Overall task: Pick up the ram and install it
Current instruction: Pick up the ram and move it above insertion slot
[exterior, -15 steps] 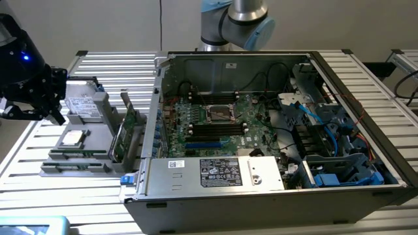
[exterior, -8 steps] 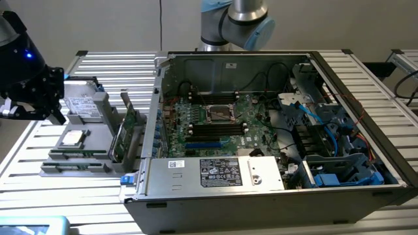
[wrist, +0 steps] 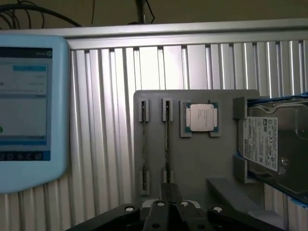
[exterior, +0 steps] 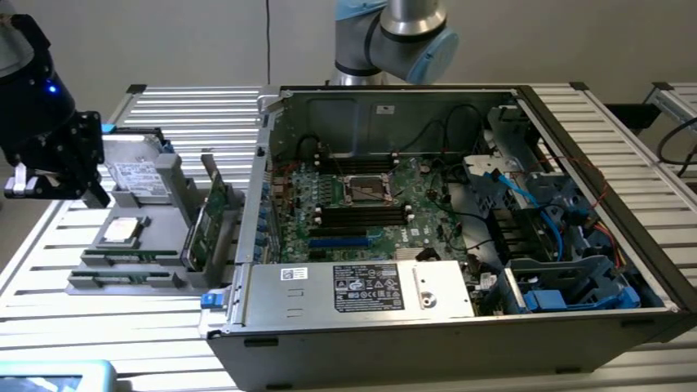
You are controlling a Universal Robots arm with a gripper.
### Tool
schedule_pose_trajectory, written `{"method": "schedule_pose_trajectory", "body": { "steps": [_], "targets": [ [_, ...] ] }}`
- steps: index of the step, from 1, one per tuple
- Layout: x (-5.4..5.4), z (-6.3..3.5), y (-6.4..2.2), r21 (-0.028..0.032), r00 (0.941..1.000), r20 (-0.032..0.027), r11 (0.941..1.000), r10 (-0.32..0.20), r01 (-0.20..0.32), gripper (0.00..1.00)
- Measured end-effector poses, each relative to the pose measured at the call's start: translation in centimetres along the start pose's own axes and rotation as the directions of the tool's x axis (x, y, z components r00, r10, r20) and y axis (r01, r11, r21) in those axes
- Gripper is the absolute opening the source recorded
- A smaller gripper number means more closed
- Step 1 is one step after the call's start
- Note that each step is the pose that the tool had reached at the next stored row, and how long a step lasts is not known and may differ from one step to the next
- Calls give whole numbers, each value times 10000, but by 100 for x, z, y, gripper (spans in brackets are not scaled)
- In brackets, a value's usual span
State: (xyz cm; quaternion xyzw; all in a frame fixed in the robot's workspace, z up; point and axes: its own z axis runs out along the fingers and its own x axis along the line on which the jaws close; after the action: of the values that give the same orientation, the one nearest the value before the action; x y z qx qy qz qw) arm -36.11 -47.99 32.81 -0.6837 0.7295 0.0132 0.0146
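Ram (wrist: 167, 144) stands on edge in a slot of the gray tray (wrist: 211, 159). We judge it light, stiff and fragile, best pinched across its 2 flat faces near the upper edge. Our gripper (wrist: 169, 191) hovers with fingers pressed together and empty, in line with the stick but apart from it.

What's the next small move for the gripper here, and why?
Probably open the jaws. The gripper is shut and hovers clear of the grey holder, roughly in line with the ram, which stands on edge in its slot. Shut fingers likely couldn't straddle the stick, so opening before any descent seems sensible.
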Motion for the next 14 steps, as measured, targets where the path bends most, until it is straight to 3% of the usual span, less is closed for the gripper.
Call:
{"method": "schedule_pose_trajectory", "body": {
  "steps": [14],
  "targets": [
    [1,13,0,-4,9999,-7,9999,-124,124,11]
  ]
}}
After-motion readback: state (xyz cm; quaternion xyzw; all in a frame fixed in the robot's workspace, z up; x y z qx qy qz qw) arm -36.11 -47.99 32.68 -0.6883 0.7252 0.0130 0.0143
